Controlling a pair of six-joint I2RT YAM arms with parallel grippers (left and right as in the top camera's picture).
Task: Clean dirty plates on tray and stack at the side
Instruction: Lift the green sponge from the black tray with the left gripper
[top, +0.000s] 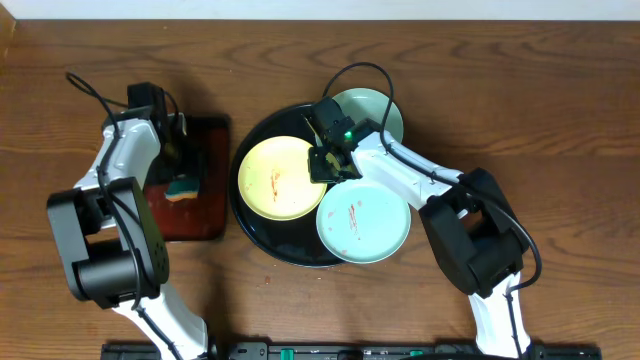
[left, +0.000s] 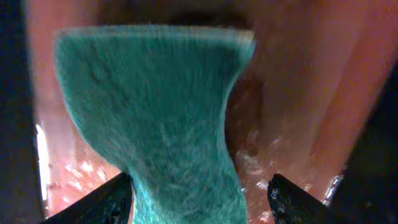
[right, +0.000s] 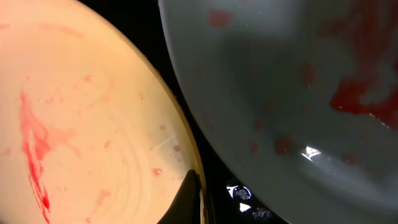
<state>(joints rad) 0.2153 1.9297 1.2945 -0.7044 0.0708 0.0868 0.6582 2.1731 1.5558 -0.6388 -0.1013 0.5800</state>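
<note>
My L claw: fingers spread astride green sponge on reddish tray. My R claw: one fingertip plain, other fainter, claw pinches rim of yellow plate on black tray, beside near mint plate, both smeared red. 2nd mint plate at tray's far rim.

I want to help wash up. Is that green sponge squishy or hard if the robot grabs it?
Probably squishy: the sponge has a fuzzy green scrubbing face and, seen from overhead, a soft-looking yellow layer under it. It should not slip much either, since that fuzzy face looks rough.
</note>
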